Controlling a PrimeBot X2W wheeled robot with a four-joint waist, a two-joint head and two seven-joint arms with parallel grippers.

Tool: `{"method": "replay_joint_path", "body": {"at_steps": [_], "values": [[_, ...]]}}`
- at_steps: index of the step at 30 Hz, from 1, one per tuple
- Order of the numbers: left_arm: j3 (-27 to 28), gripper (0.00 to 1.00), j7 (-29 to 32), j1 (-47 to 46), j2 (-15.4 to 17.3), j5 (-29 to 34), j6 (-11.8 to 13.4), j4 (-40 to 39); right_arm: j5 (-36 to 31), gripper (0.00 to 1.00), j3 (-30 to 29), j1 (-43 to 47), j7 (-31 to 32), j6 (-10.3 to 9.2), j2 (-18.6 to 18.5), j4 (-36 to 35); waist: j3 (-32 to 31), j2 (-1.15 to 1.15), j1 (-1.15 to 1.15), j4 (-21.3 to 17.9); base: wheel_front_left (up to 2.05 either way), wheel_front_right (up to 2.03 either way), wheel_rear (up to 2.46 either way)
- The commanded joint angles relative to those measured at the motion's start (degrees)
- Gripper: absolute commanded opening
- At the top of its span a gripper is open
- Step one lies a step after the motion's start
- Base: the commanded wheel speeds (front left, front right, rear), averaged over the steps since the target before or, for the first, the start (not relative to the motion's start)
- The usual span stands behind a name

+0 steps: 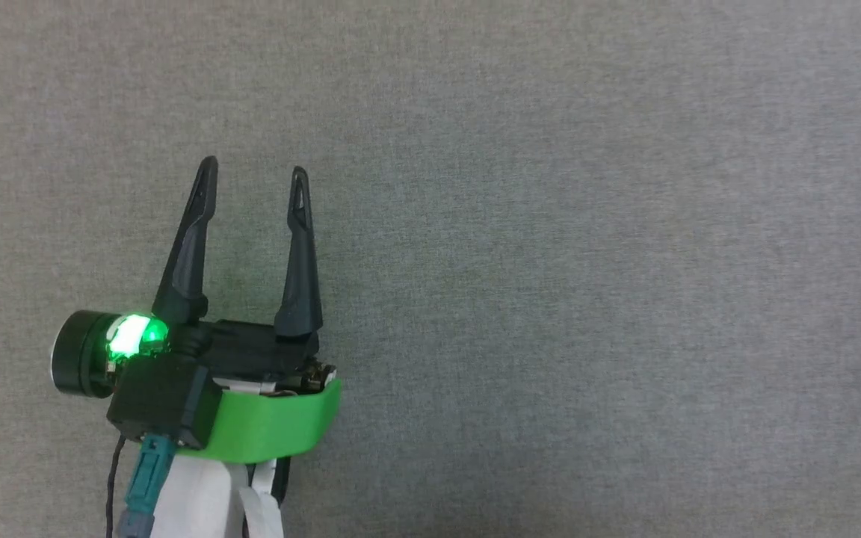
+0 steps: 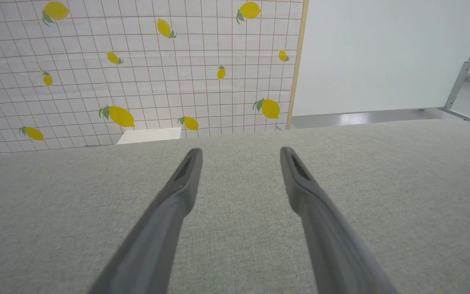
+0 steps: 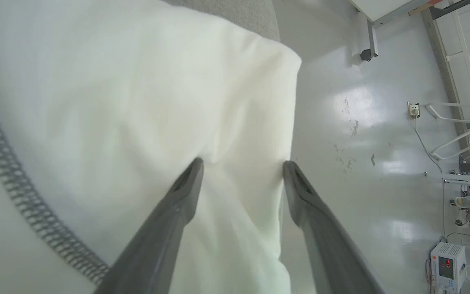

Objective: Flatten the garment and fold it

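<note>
The garment [image 3: 137, 102] is white thin fabric in the right wrist view, with a grey zigzag-stitched seam [image 3: 10, 192] curving down its left side. It hangs past the grey table's edge [image 3: 255, 14] over the floor. My right gripper [image 3: 243, 161] is open, its two fingers spread wide, with a bunch of the fabric lying between and under them. My left gripper [image 1: 254, 168] is open over the bare grey table [image 1: 587, 261] at the lower left of the head view. In its own wrist view the left gripper [image 2: 241, 150] has nothing between its fingers.
Beyond the table's far edge hang a lemon-print checked cloth [image 2: 137, 61] and a white panel [image 2: 382, 53]. A rigid white box [image 2: 149, 134] stands just behind the edge. Glossy floor [image 3: 361, 143] lies past the garment, with equipment [image 3: 447, 261] at the lower right.
</note>
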Motion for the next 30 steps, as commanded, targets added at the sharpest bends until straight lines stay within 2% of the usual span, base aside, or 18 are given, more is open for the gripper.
{"method": "replay_joint_path", "body": {"at_steps": [1, 8, 18, 24, 30], "values": [[0.4, 1.00, -0.4, -0.4, 0.0, -0.3, 0.4, 0.1, -0.3, 1.00, -0.8, -1.2, -1.1, -0.10, 1.5, -0.1, -3.0, 0.00, 0.00, -0.9, 0.00, 0.00, 0.00], [0.9, 1.00, -0.4, 2.9, -0.1, -1.8, 0.3, 2.4, -0.3, 1.00, -4.3, 1.9, -5.0, -0.10, 9.6, -3.6, -11.1, 0.00, 0.00, -1.7, 0.00, 0.00, 0.00], [2.2, 1.00, -0.4, 8.4, -0.2, -4.6, -0.1, 5.2, 2.5, 1.00, -5.1, 14.0, -10.9, -0.10, 22.3, -17.7, -20.5, 0.00, 0.00, -1.1, 0.00, 0.00, 0.00], [2.9, 1.00, -0.4, 11.9, -0.2, -5.1, 0.1, 7.3, -0.2, 1.00, -3.6, 21.8, -17.9, -0.10, 28.2, -23.5, -25.3, 0.00, 0.00, -0.3, 0.00, 0.00, 0.00], [2.7, 1.00, -0.4, 15.7, -0.3, -6.4, 0.0, 10.5, -4.4, 1.00, -4.0, 30.1, -22.9, -0.10, 37.2, -25.4, -29.4, 0.00, 0.00, 0.8, 0.00, 0.00, 0.00]]}}
